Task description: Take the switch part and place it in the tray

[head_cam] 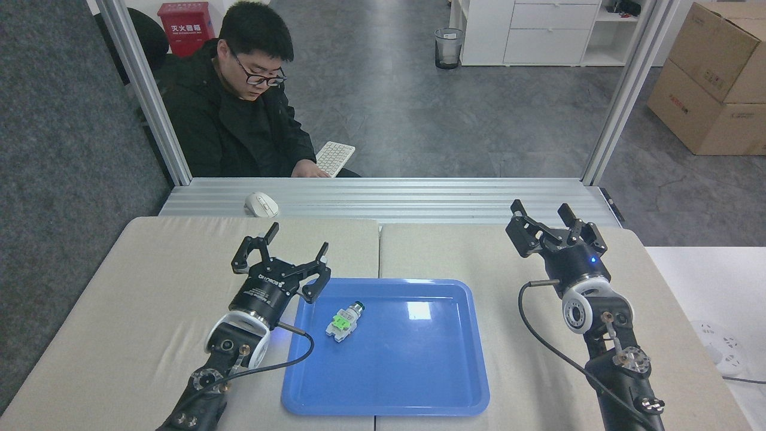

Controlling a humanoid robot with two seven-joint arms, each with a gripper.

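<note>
The switch part (343, 321), whitish-grey with a green middle and a dark round cap, lies on its side inside the blue tray (419, 371), toward the tray's left half. My left gripper (297, 242) is open and empty, raised above the tray's far left corner, up and left of the part. Over the right side of the table my right gripper (541, 216) is open and holds nothing, well clear of the tray.
A white computer mouse (261, 205) rests on the metal ledge behind the table. A person in a black jacket (239, 114) sits beyond it with a keyboard (334, 157). A white power strip (715, 347) lies at the far right.
</note>
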